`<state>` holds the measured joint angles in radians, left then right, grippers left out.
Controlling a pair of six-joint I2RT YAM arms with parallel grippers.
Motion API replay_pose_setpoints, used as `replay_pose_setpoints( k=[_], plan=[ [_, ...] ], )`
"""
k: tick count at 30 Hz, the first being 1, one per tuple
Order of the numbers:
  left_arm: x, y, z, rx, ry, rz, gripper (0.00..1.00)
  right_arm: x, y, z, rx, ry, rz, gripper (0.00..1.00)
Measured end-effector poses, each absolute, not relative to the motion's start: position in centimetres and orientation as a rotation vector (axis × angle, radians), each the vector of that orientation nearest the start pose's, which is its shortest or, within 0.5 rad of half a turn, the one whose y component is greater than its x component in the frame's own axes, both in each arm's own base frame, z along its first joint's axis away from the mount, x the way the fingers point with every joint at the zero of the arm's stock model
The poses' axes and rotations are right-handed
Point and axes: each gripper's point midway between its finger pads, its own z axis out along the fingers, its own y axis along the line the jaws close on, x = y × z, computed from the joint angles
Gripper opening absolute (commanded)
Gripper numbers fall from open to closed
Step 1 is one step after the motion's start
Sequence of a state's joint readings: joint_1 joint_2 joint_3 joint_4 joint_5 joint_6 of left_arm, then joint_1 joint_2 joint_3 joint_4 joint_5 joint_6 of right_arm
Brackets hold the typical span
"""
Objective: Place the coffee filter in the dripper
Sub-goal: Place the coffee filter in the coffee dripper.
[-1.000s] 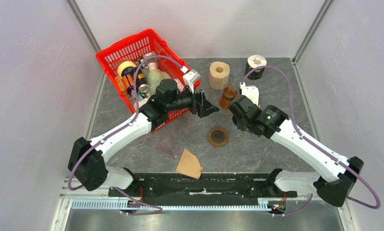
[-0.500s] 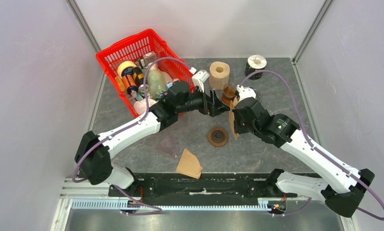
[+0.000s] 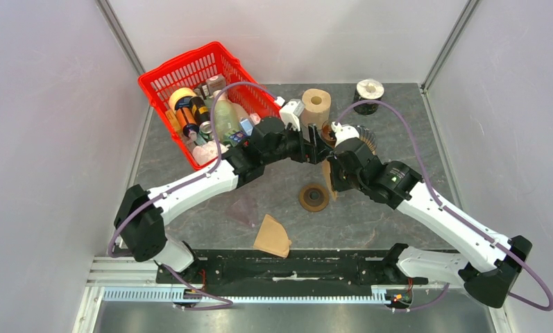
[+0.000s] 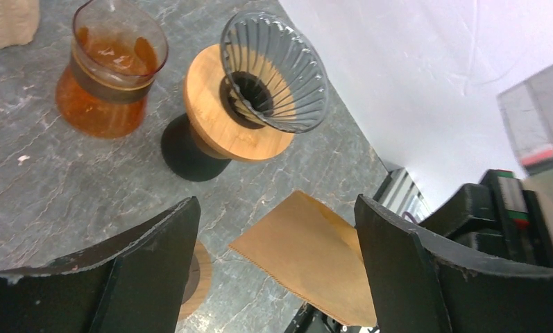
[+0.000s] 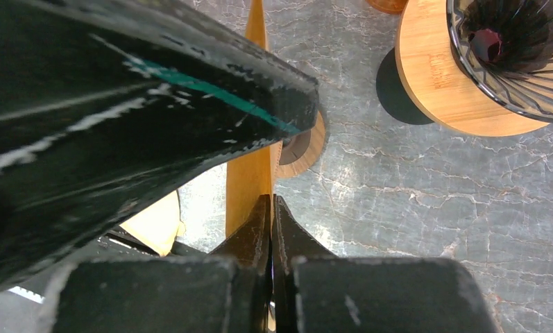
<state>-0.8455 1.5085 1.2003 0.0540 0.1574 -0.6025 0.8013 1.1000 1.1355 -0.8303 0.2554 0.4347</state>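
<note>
My right gripper (image 5: 270, 202) is shut on a brown paper coffee filter (image 5: 248, 177), held edge-up above the table (image 3: 370, 208); from the left wrist it shows as a flat brown sheet (image 4: 315, 253). The dripper (image 4: 273, 73), a ribbed glass cone on a wooden collar, stands just behind it (image 5: 509, 62), beside the right wrist in the top view (image 3: 363, 134). My left gripper (image 4: 275, 208) is open, its jaws wide on either side of the filter without touching it. Both grippers meet at mid-table (image 3: 315, 149) (image 3: 332, 170).
A glass carafe of amber liquid (image 4: 110, 76) stands left of the dripper. A round wooden lid (image 3: 314, 198) lies under the filter, and a second filter (image 3: 272, 236) lies near the front edge. A red basket (image 3: 164, 72) of bottles sits back left, paper rolls (image 3: 316, 105) behind.
The right gripper has moved left with the filter standing on edge. The left arm has reached right until its open jaws flank the filter.
</note>
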Motion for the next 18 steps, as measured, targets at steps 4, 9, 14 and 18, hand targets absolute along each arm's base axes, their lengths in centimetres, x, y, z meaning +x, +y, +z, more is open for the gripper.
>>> replay_pose_setpoints(
  k=[4,9,14,18],
  plan=[
    [28.3,-39.4,25.7,0.342,1.979,-1.084,0.88,22.3,18.9,21.5,-0.301,2.326,0.304,0.00],
    [28.2,-39.3,25.2,0.345,1.987,-1.047,0.88,22.5,18.7,21.5,-0.290,2.322,0.292,0.00],
    [27.8,-38.6,24.4,0.348,2.005,-1.028,0.89,22.6,18.6,21.5,-0.275,2.320,0.285,0.00],
    [27.4,-38.3,24.4,0.361,2.002,-1.031,0.89,22.6,18.6,21.5,-0.266,2.322,0.289,0.00]
  ],
)
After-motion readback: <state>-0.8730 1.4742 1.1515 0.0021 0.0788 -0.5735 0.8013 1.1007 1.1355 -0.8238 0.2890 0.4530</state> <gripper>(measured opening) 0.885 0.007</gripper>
